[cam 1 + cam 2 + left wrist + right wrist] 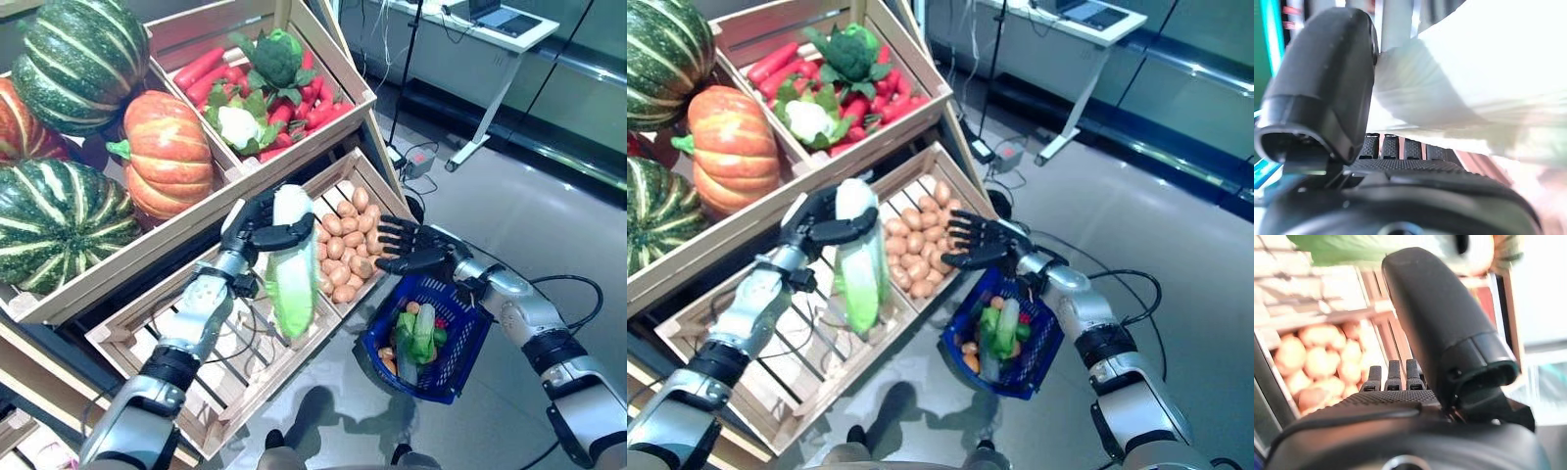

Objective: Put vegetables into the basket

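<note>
Cabbage in hand, basket partly filled.
Cabbage (pixel 290 262), long and pale green, hangs upright in the left hand (pixel 257 227), whose fingers and thumb curl round its white upper end, above the slatted crate (pixel 147 338) and left of the potatoes (pixel 345 247). The blue basket (pixel 465 352) stands to the right below the right arm, already holding a few vegetables; the right hand (pixel 411 247) is spread, holding nothing. I judge the cabbage still has to cross into it.
</note>
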